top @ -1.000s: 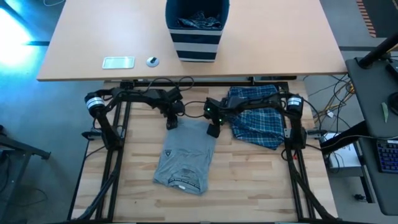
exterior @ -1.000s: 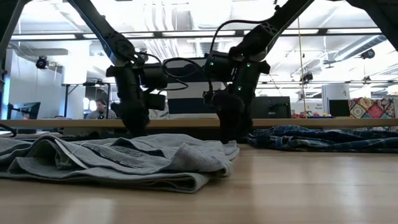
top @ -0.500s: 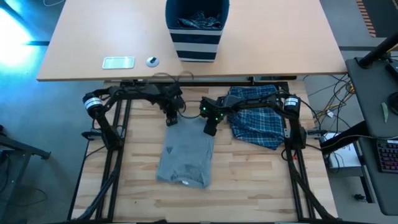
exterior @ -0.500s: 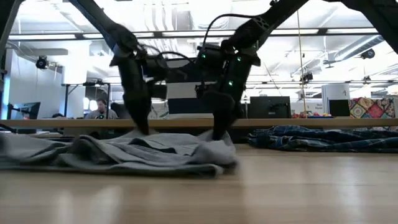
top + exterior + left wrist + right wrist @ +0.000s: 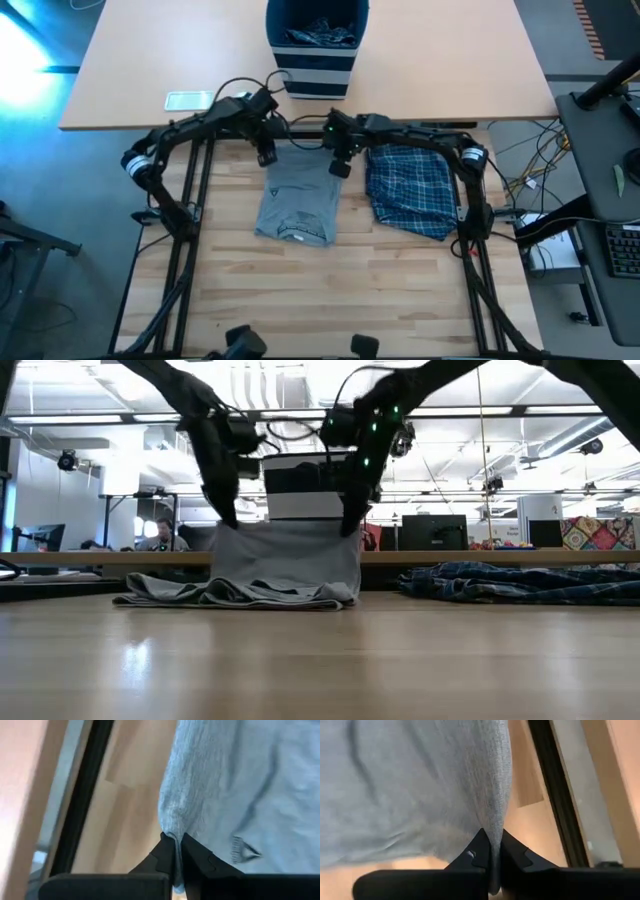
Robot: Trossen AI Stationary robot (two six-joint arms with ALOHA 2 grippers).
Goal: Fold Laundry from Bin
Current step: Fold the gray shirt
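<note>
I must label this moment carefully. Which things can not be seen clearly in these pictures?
- Bin contents: high view, a dark crumpled heap, garments indistinguishable.
- Grey T-shirt print: too small to read.
- Plaid garment: bunched, type unclear.
- Bin in low view: partly behind the lifted T-shirt and the left gripper and right gripper.

Your left tool (image 5: 266, 158) and right tool (image 5: 339, 168) now pinch the two far corners of the grey T-shirt (image 5: 297, 200), where a second ago both stood open over it. Both tools sit higher and nearer the bin (image 5: 316, 48) than before. The cloth between them, earlier bunched flat on the table (image 5: 330, 290), hangs below the tools as a sheet, its lower part folded on the wood.
</note>
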